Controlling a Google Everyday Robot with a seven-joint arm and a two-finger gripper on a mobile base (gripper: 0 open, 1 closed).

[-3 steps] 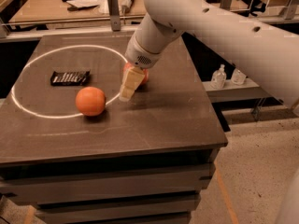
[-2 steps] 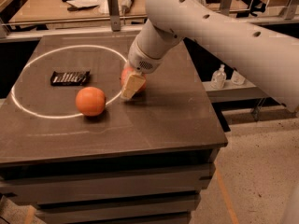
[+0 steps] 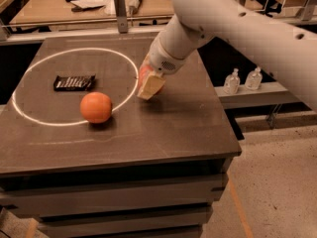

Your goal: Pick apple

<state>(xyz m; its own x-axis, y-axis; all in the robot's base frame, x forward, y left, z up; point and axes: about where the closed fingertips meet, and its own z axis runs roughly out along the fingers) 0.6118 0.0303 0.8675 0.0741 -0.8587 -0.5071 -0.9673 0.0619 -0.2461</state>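
Gripper [image 3: 151, 86] hangs low over the dark surface [image 3: 168, 133] at the white ring [image 3: 79, 49]'s edge, hiding all but a reddish sliver of the apple [image 3: 143, 74]; whether it grips cannot be told. Firm, fairly heavy and probably slick-skinned, the fruit (the orange [image 3: 96, 107] lies apart, nearer the camera) wants holding across its widest middle.

This looks like a robotics lab or workshop. A dark surface [image 3: 173, 128] tops stacked drawer-like units and has a white circle [image 3: 54, 124] marked on it as a test zone. Behind stands a cluttered wooden workbench [image 3: 49, 9]. Two small bottles [image 3: 231, 81] sit on a metal ledge above the bare speckled floor [image 3: 277, 182]. A large white robot arm [image 3: 237, 24] holds its gripper [image 3: 149, 86] low over the surface, at the circle's right edge.
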